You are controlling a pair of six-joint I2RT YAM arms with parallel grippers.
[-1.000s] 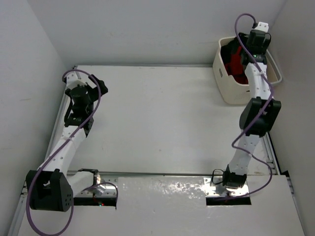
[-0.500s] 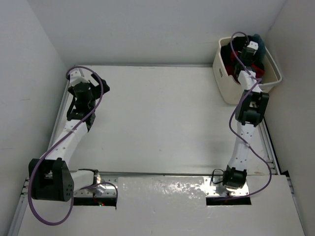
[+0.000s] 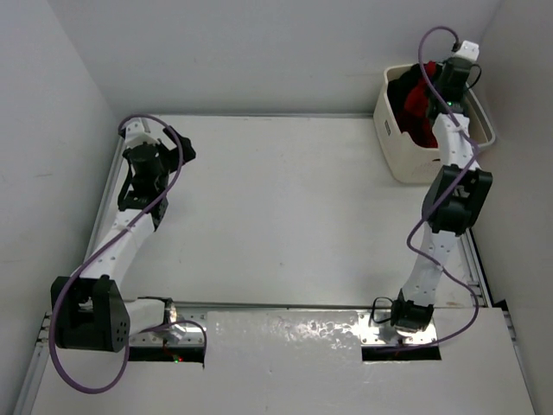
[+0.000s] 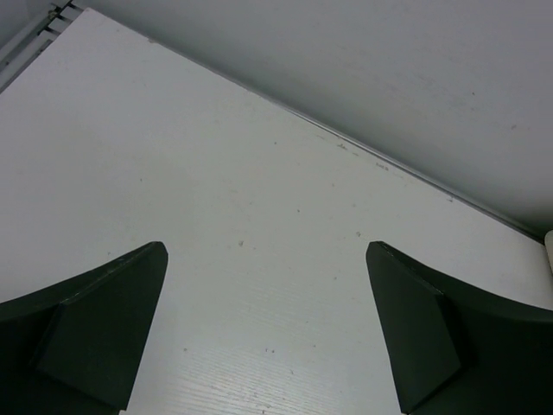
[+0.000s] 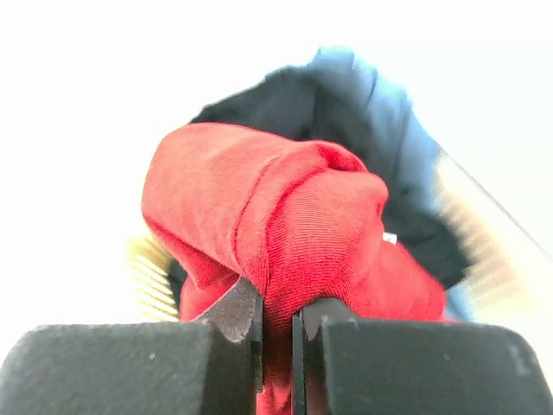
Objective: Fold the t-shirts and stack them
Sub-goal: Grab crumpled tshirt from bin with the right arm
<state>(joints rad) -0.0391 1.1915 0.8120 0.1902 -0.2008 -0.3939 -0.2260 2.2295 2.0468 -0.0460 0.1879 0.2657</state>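
The t-shirts lie bunched in the cream tub (image 3: pixel 404 162) at the table's far right corner. The red shirt (image 3: pixel 418 97) rises above the tub's rim, pinched in my right gripper (image 3: pixel 437 86). In the right wrist view a thick fold of the red shirt (image 5: pixel 285 207) is clamped in my right gripper (image 5: pixel 276 318), which is shut on it. Behind it sit a black shirt (image 5: pixel 281 99) and a blue-grey one (image 5: pixel 384 99). My left gripper (image 3: pixel 178 147) hovers at the far left of the table, open, with only bare table between its fingers (image 4: pixel 112 328).
The white table (image 3: pixel 285 207) spreads between the two arms, walled at the back and both sides. A blurred piece of the tub's ribbed wall (image 5: pixel 154 278) shows behind the red cloth. The back wall seam (image 4: pixel 389 164) runs ahead of the left gripper.
My right gripper went from open to shut on the red shirt inside the tub, then rose with the cloth. The left arm shifted only slightly.
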